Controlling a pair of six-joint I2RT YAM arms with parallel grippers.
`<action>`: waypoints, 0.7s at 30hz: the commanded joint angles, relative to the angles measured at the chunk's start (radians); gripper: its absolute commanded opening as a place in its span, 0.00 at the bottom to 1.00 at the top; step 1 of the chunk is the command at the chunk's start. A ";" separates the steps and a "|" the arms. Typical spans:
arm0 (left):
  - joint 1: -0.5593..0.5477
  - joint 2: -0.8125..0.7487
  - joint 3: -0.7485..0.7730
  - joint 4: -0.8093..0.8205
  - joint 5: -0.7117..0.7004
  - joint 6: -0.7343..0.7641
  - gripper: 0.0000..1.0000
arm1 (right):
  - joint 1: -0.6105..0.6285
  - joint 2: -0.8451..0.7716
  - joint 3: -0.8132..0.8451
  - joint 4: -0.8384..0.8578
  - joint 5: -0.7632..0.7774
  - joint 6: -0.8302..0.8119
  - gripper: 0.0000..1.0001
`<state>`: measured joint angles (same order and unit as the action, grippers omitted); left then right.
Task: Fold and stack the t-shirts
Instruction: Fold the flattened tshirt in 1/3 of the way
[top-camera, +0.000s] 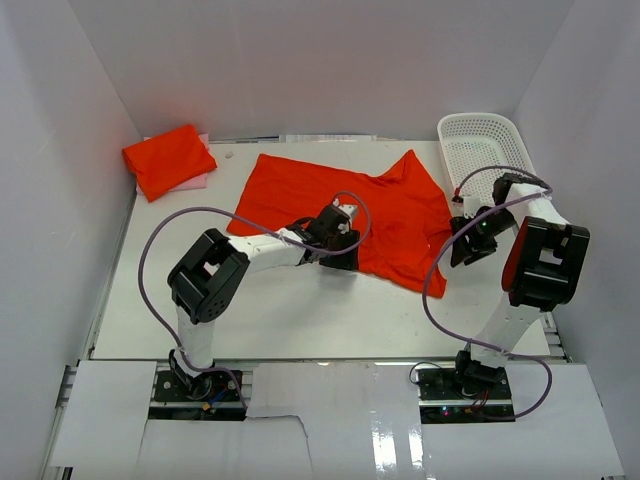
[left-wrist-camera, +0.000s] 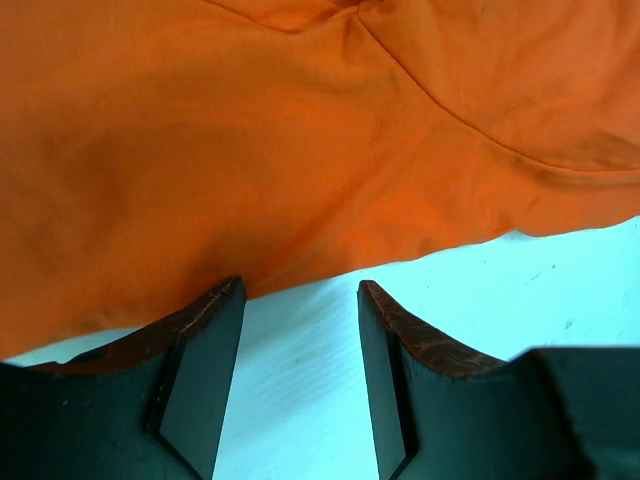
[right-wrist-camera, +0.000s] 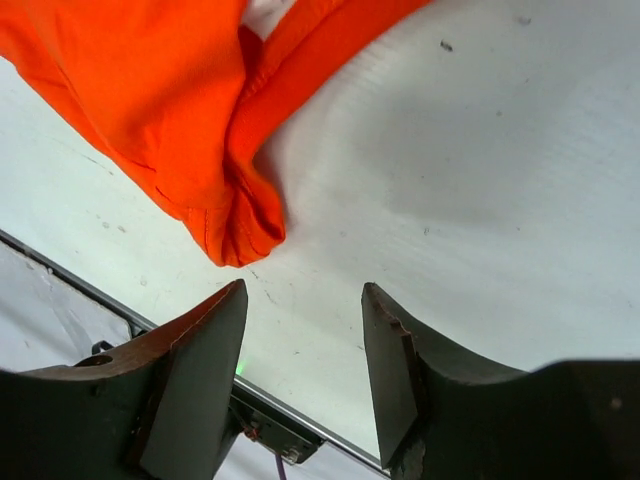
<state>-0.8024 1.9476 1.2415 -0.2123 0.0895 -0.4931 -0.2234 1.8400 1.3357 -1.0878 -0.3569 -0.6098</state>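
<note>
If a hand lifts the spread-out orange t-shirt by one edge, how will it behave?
Probably floppy: the spread t-shirt lies creased and its corner is bunched, so it should drape and sag. Likely light, being thin fabric. Pushed, it would probably wrinkle rather than slide as one piece.

The spread t-shirt (top-camera: 350, 205) was plain bright orange-red with no print, and the folded t-shirt (top-camera: 168, 158) matched it. The item under the folded one (top-camera: 198, 182) was pale pink. The mesh basket (top-camera: 483, 143) was white with a fine grid pattern. The table (top-camera: 300, 310) was white. The left arm (top-camera: 210, 275) and right arm (top-camera: 545, 260) were black and white, with purple cables (top-camera: 150, 240). The left gripper (left-wrist-camera: 300, 288) and right gripper (right-wrist-camera: 304, 290) were black, with rust-brown finger tops.
</note>
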 joint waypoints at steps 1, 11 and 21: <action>-0.017 -0.058 -0.053 -0.076 0.015 -0.038 0.61 | -0.002 -0.019 0.042 -0.040 -0.069 0.001 0.56; -0.058 -0.170 -0.030 -0.093 -0.066 -0.056 0.63 | 0.148 -0.085 -0.033 0.086 -0.079 0.071 0.56; -0.005 -0.202 0.184 -0.246 -0.153 0.014 0.64 | 0.295 -0.094 -0.027 0.101 -0.142 0.107 0.56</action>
<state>-0.8471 1.8416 1.4124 -0.4149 -0.0387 -0.5041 0.0608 1.7771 1.2900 -1.0088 -0.4564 -0.5255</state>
